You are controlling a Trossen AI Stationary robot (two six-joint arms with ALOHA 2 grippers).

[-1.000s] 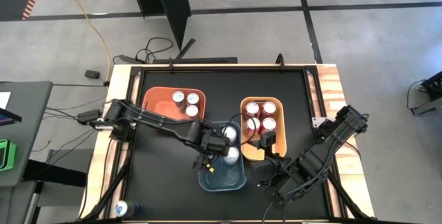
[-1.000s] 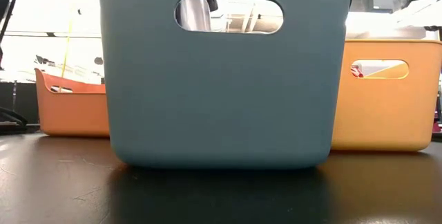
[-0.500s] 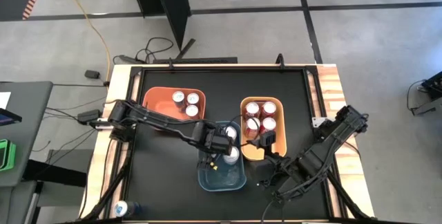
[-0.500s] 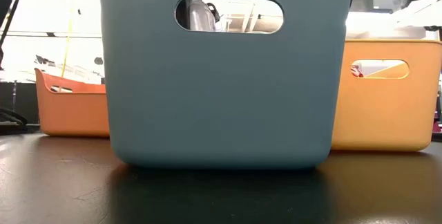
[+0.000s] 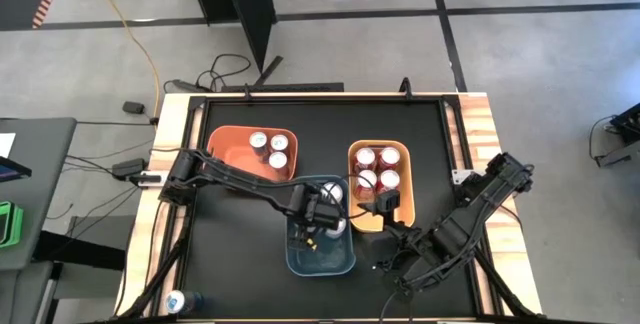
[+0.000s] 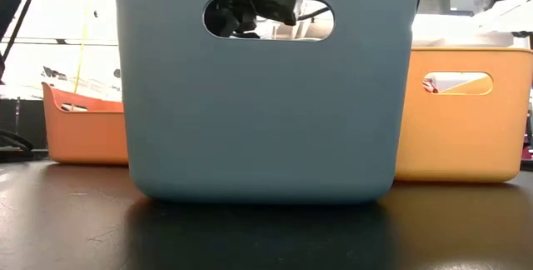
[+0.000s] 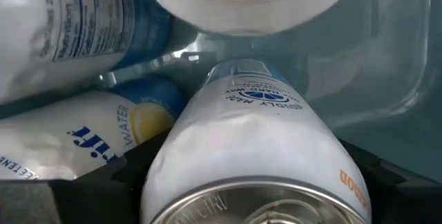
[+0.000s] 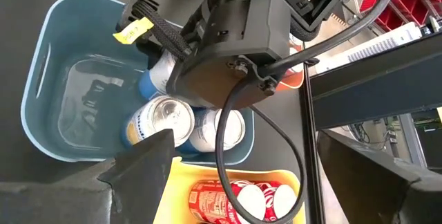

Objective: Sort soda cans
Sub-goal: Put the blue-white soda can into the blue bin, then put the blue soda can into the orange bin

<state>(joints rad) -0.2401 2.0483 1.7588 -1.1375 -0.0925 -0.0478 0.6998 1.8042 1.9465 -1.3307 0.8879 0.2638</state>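
My left gripper (image 5: 318,220) reaches down into the blue bin (image 5: 322,256) at the table's middle near side, shut on a silver-white soda can (image 7: 257,148) that stands upright, top up. Beside it in the bin stand other blue-and-silver cans (image 8: 163,120). Through the bin's handle hole the low view shows the dark gripper (image 6: 243,16). My right gripper (image 8: 255,175) hangs open and holds nothing, above the near end of the yellow bin (image 5: 364,220). My left gripper pinches the silver-white can by its round side wall just below the top rim (image 7: 160,189), one dark finger (image 7: 128,172) on each side. The fingers come from above, pointing down. The can hangs upright inside the blue bin; whether its base touches the floor cannot be told.
The orange bin (image 5: 228,144) at the far left holds three silver-topped cans. The yellow bin holds several red cans (image 5: 378,167). Bare black tabletop lies to the left and right of the bins. A can (image 5: 176,304) sits at the table's near left corner.
My left gripper has gone down into the blue bin with the can still held upright, drifting slightly toward the table's right edge. The blue bin has shifted a little in the low view.
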